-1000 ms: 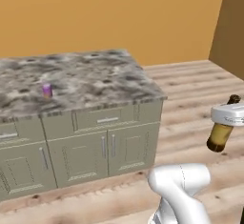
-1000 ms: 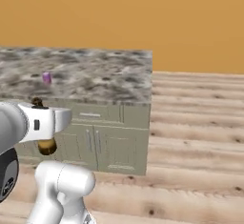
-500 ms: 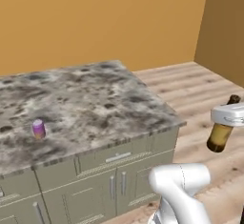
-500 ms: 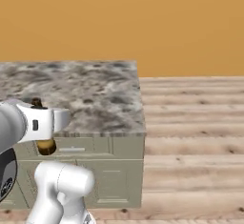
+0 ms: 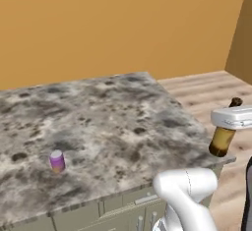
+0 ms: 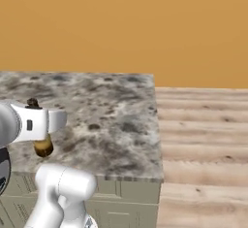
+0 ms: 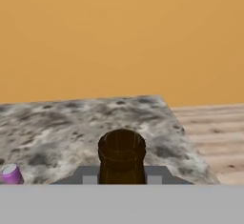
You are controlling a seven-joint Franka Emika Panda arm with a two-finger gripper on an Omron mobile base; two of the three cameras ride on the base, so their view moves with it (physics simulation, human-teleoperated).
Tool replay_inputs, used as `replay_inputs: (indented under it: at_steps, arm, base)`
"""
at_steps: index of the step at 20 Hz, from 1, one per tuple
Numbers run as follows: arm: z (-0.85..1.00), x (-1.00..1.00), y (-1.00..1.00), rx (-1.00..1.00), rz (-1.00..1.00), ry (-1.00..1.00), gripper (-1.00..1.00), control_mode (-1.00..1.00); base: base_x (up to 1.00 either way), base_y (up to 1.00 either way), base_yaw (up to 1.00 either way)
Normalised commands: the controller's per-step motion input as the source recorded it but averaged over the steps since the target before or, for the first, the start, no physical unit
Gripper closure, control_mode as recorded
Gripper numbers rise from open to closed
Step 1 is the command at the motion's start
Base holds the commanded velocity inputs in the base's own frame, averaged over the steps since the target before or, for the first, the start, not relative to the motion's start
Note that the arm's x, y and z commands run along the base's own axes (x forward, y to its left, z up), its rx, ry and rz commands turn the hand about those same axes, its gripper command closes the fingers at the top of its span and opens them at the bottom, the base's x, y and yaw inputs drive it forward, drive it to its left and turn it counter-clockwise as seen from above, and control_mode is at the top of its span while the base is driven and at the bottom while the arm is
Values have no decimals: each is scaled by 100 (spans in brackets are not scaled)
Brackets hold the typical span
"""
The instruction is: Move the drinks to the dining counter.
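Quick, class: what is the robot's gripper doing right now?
Gripper: closed on the brown bottle, held upright by the dining counter.

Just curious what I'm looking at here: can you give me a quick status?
Pincer shut on bottle, carried upright beside counter corner. Can already on counter. Nothing in the way on the stone top.

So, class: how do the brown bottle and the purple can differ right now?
The brown bottle is held in the shut gripper, off the counter's edge; the purple can stands free on the dining counter. The bottle is taller and narrow-necked; the can is short and stubby. Both are upright.
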Motion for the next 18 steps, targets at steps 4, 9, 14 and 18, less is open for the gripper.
replay_inputs:
  at_steps: [4, 9, 14, 18]
  arm:
    - [0, 0, 0, 0, 0, 0, 100, 100]
    - [0, 0, 0, 0, 0, 0, 100, 100]
    - [0, 0, 0, 0, 0, 0, 100, 100]
    - [0, 0, 0, 0, 0, 0, 100, 100]
  base:
    - [100, -2, 39]
    - [100, 0, 35]
    - [96, 2, 21]
    - [68, 7, 11]
